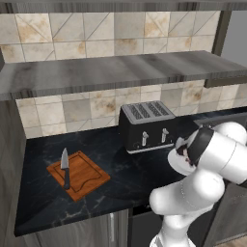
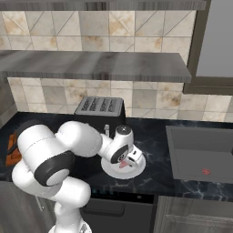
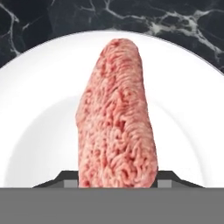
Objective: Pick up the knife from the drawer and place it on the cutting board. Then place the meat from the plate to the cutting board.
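The knife (image 1: 65,166) lies on the reddish-brown cutting board (image 1: 79,176) at the counter's left, black handle toward the front. The board's edge (image 2: 12,150) peeks out behind my arm. A pink lump of ground meat (image 3: 116,113) lies on a white plate (image 3: 43,109) in front of the toaster. My gripper (image 3: 117,179) is down over the plate (image 2: 139,169), one fingertip (image 3: 70,178) pressed against each side of the meat's near end. In the right base view the gripper (image 2: 124,161) reaches the meat (image 2: 122,164) from the left. The drawer is out of view.
A black four-slot toaster (image 1: 147,125) stands just behind the plate against the tiled wall. A sink (image 2: 200,154) is sunk in the counter to the right. A grey shelf (image 1: 120,70) runs above the counter. My arm's wrist (image 1: 212,149) hides part of the plate.
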Controlling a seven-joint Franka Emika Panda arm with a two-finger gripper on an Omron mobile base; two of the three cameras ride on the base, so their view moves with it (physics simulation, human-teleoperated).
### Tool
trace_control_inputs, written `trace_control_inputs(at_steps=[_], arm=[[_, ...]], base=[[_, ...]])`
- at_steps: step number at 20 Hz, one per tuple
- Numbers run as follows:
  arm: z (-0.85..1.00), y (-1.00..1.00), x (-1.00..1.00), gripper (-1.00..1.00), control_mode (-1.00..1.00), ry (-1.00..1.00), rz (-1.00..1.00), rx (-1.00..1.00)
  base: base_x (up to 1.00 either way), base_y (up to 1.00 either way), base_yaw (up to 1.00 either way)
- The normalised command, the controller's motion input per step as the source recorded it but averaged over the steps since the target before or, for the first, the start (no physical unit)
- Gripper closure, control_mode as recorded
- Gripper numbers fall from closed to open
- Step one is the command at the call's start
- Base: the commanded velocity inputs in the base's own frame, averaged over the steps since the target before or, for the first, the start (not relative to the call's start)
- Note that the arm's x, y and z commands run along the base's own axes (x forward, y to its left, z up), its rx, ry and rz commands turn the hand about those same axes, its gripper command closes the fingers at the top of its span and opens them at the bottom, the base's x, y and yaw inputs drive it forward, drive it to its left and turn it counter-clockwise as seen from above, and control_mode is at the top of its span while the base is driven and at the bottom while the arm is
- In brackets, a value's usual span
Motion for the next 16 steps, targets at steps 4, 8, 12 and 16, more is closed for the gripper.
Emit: trace_control_inputs(at_steps=[4,8,12,16], arm=[[-0.04,0.00,0.00,1.00,-1.00,0.00,0.02,0.00],[0.00,0.00,-0.11,1.00,-1.00,-0.01,0.02,0.00],[0.22,0.03,-0.50,1.00,-1.00,-0.09,0.00,0.00],[0.37,0.28,-0.52,1.00,-1.00,-0.07,0.00,-0.02]], base=[[0.00,0.00,0.00],[0.00,0.00,0.00],[0.00,0.00,0.00],[0.00,0.00,0.00]])
